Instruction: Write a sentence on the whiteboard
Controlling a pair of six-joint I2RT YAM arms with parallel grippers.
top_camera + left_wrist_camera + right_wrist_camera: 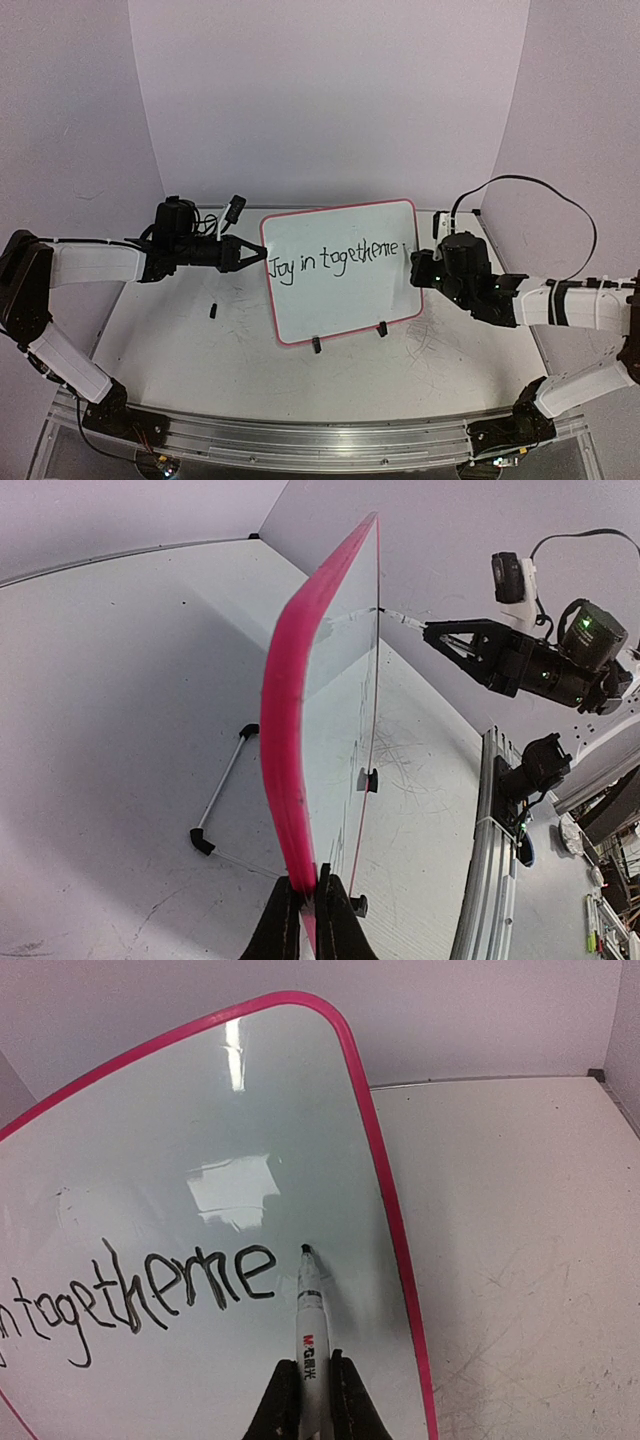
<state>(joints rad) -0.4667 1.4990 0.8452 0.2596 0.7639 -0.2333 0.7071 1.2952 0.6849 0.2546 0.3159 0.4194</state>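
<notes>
Two arms, one board, one marker. The left gripper (pixel 250 257) pinches the left rim of the whiteboard (pixel 345 300); one small black piece (pixel 213 310) lies below it. The board stands mid-table (pixel 180 350) on two black clip feet (pixel 316 345), on a scuffed white top between pale lilac walls. Pink-rimmed and glossy, it reads "Joy in togetherne". The right gripper (pixel 312 1385) is clamped on the marker (pixel 308 1315), whose tip touches the board just past the last letter.
</notes>
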